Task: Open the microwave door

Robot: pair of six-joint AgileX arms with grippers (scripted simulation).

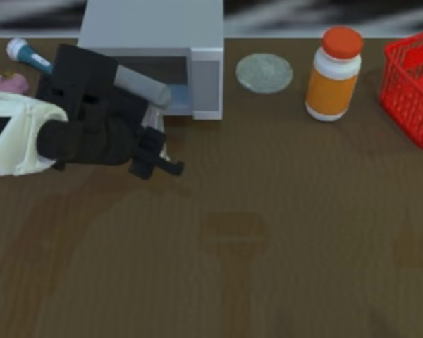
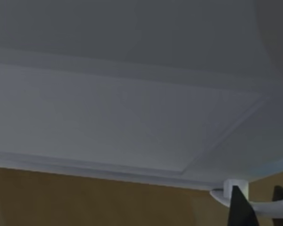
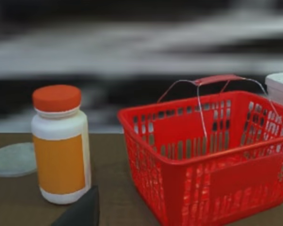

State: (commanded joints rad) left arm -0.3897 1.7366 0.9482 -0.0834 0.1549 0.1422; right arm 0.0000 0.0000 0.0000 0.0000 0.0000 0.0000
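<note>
Even, diffuse illumination without glare. Faint soft shadows mark the table [image 1: 268, 267]. The striped backdrop [image 3: 141, 52] appears blurred; the microwave door [image 2: 122, 117] fills the left wrist view, dim and featureless.

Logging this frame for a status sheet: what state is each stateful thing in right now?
microwave: upright at the table's back edge, cavity exposed.
microwave door: swung open toward the front, partly hidden by the arm.
left gripper: in front of the microwave, at the door's edge.
right gripper: one finger tip in view.
bottle: upright, orange cap on.
red basket: upright, handle raised.
</note>
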